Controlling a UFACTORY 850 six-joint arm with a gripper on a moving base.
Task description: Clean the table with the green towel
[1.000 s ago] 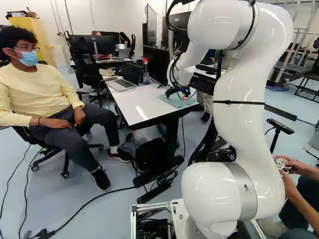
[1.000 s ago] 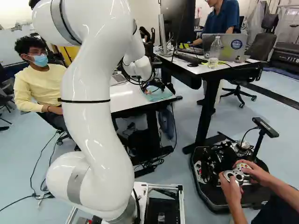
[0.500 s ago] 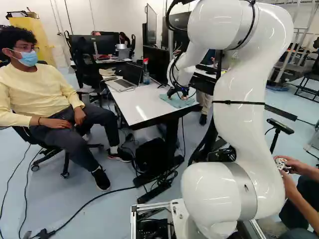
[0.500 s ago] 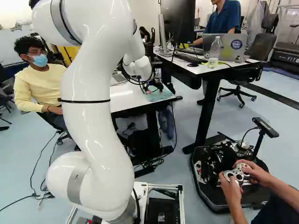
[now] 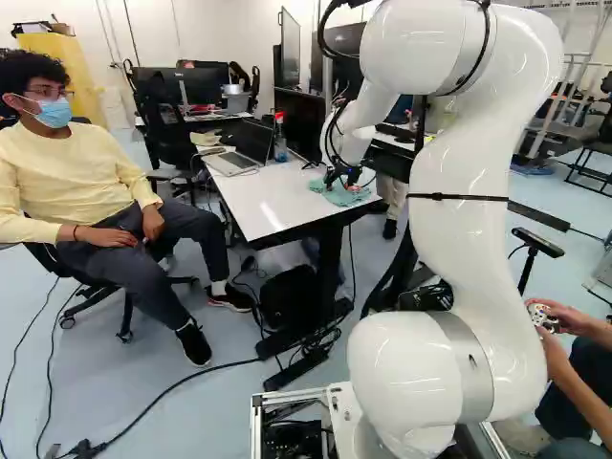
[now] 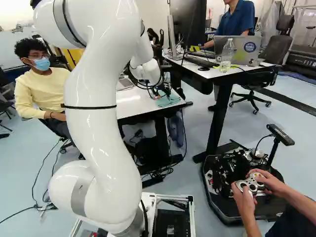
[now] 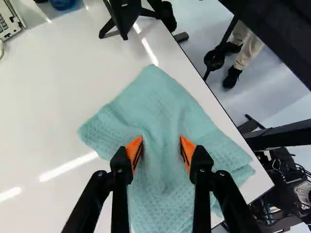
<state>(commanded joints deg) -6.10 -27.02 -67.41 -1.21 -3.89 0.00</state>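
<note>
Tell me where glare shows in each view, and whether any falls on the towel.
Wrist view: bright streaks on the white table, some reaching the edge of the towel, none across it. Left base view: a glare patch on the table, away from the towel. Right base view: a sheen on the table, glossy highlights on the arm.

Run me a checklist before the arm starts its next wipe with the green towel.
1. Green towel on the table: ok, near a corner.
2. Towel spread flat: not ok, it is rumpled, with folds between the jaws.
3. Jaws placed at the towel: ok, one on each side of the folds.
4. Jaws closed up: not ok, they stand well apart.
5. Laptop away from the towel: ok, it sits further along the table.
6. Tabletop wiped clean: cannot tell, glare streaks cross it.
</note>
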